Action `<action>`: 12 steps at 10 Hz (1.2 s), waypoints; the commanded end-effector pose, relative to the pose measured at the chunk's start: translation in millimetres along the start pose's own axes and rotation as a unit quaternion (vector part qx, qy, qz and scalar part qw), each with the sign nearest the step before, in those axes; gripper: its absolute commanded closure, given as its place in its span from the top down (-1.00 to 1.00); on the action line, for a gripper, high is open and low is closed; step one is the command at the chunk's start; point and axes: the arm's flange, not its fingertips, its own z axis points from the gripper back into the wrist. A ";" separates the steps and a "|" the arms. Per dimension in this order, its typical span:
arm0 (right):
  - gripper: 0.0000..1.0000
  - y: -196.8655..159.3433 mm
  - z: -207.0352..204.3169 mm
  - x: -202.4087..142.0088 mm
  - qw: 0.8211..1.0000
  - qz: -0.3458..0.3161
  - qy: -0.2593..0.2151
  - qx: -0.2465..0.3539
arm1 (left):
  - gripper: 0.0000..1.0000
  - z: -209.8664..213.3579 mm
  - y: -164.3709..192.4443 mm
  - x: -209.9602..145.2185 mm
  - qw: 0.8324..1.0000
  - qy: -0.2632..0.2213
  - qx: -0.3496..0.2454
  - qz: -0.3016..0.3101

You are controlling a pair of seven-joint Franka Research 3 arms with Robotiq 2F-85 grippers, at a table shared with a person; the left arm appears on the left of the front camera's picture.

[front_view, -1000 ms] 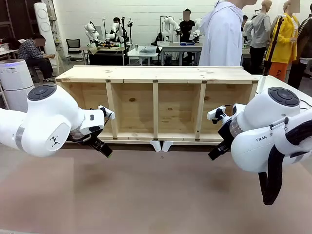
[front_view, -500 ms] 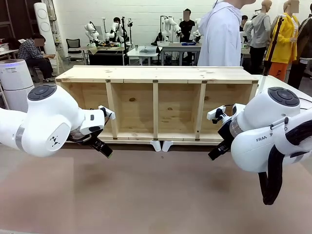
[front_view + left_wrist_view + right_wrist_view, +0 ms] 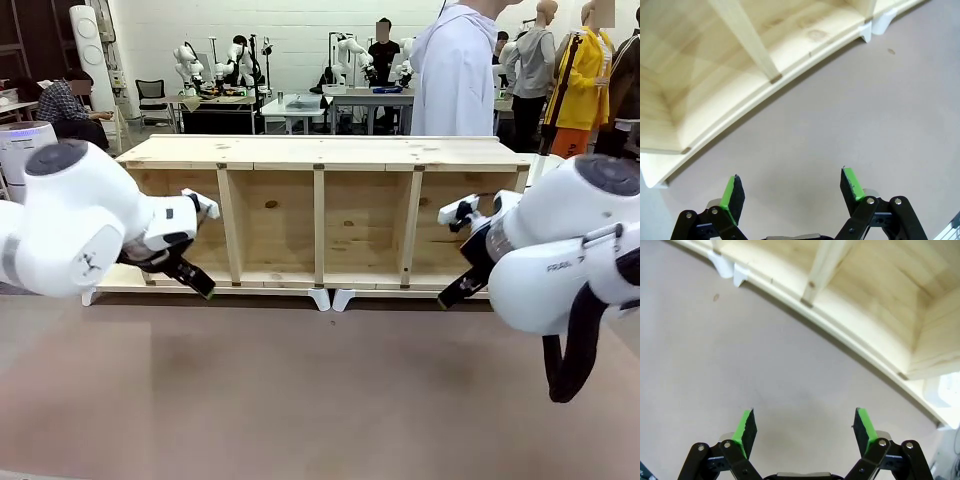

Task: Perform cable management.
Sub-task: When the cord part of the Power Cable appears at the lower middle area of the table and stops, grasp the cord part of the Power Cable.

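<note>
1. Left gripper (image 3: 791,182): the two fingers stand wide apart, with nothing between the green pads (image 3: 729,197). In the front view it is angled down toward the table (image 3: 320,400), just in front of the left end of the wooden shelf unit (image 3: 320,150).
2. Right gripper (image 3: 804,420): the fingers are likewise spread wide and grip nothing, and bare table top shows in the gap. In the front view it is angled down just in front of the unit's rightmost compartment.
3. Wooden shelf unit: pale wood, lying lengthwise across the far part of the table. Three upright boards divide it into four compartments, which face the robot.
4. White brackets (image 3: 332,298): two small white pieces side by side at the middle of the unit's lower front edge, touching the table.
5. Table: a plain brownish surface, bare between the two arms.
6. Person (image 3: 455,70): stands behind the unit, right of its middle, in a white garment.
7. Cable: its position cannot be told from these views.
</note>
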 end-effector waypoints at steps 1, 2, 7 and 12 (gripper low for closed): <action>1.00 12.3 57.6 -52.0 0.999 -0.015 -0.004 -0.030 | 1.00 49.0 -13.7 -47.7 1.000 -0.008 0.023 0.015; 1.00 17.1 78.1 -64.4 0.999 -0.020 -0.007 -0.043 | 1.00 66.1 -16.9 -63.4 0.999 -0.019 0.031 0.019; 1.00 41.5 142.8 -120.2 0.993 -0.059 -0.054 -0.086 | 1.00 100.7 -9.7 -121.1 0.997 -0.050 0.037 0.044; 1.00 52.6 151.1 -169.7 0.987 -0.108 -0.082 -0.090 | 1.00 105.9 3.4 -193.5 0.991 -0.081 0.029 0.104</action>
